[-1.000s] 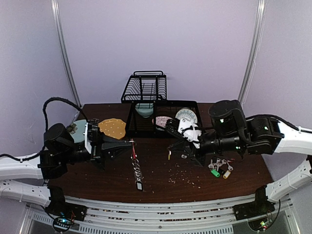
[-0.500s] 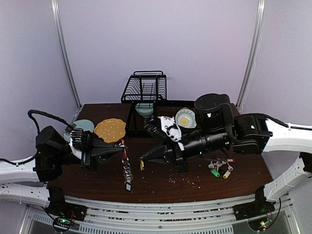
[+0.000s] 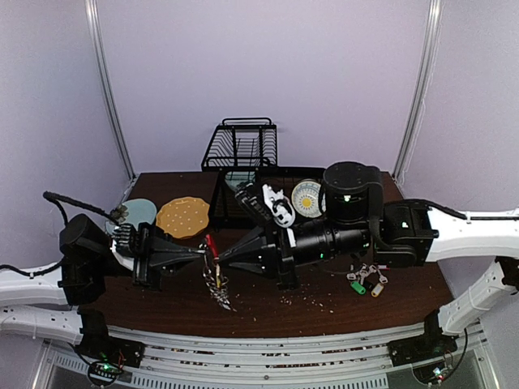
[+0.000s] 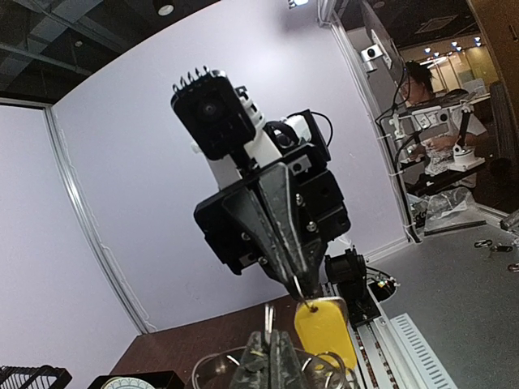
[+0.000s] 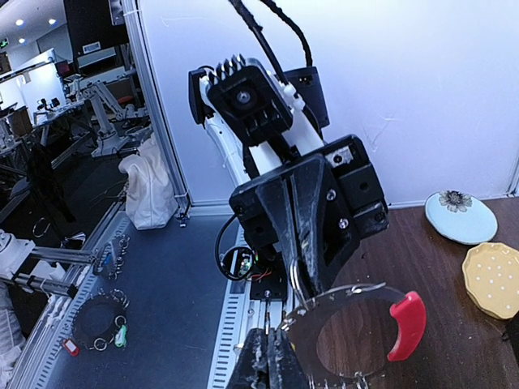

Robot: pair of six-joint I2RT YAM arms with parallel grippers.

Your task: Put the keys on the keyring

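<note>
My left gripper (image 3: 200, 253) is shut on the keyring (image 3: 209, 241), a big metal ring with a red sleeve, held above the table. Its silver keys (image 3: 217, 282) hang below. My right gripper (image 3: 220, 258) reaches left and meets it tip to tip. In the left wrist view, the right gripper (image 4: 296, 284) is shut on a small wire loop carrying a yellow tag (image 4: 323, 331), just above my left fingers (image 4: 258, 365) and the ring wire (image 4: 212, 357). In the right wrist view, the ring's red sleeve (image 5: 408, 324) shows under the left gripper (image 5: 304, 284).
A bunch with green and yellow tags (image 3: 365, 280) lies at the right. A black tray (image 3: 220, 203) with a white patterned dish, a wire rack (image 3: 243, 144), a yellow plate (image 3: 182, 215) and a pale blue plate (image 3: 139, 208) stand behind. Crumbs dot the table front.
The right arm has swung left with the yellow-tagged loop. The left gripper has drawn back left with the keyring. The two tips now meet.
</note>
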